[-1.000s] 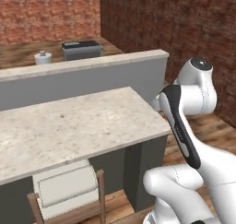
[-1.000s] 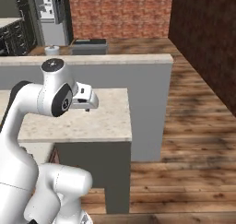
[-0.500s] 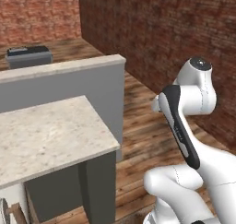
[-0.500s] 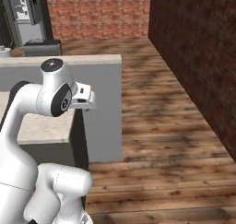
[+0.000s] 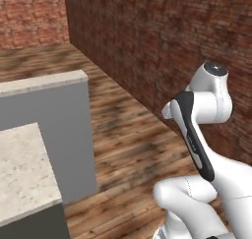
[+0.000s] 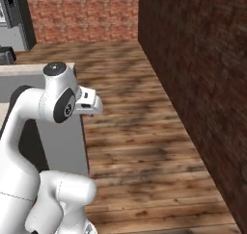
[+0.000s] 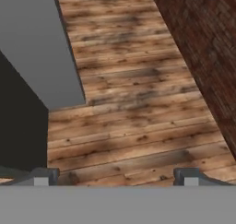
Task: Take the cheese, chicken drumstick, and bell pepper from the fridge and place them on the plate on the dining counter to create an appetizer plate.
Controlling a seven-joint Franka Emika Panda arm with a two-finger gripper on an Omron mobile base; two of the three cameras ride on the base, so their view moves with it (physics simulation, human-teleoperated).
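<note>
Wooden plank floor (image 6: 144, 146) runs beside a brick wall (image 5: 162, 51).

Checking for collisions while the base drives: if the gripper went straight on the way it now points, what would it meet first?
Probably the wooden floor. The gripper, fingertips apart and holding nothing, points down at bare planks between the grey counter base and the brick wall; depth is uncertain.

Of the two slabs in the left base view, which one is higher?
The pale ledge top on the grey wall is higher; the dining counter, speckled beige, lies below and nearer the camera.
</note>
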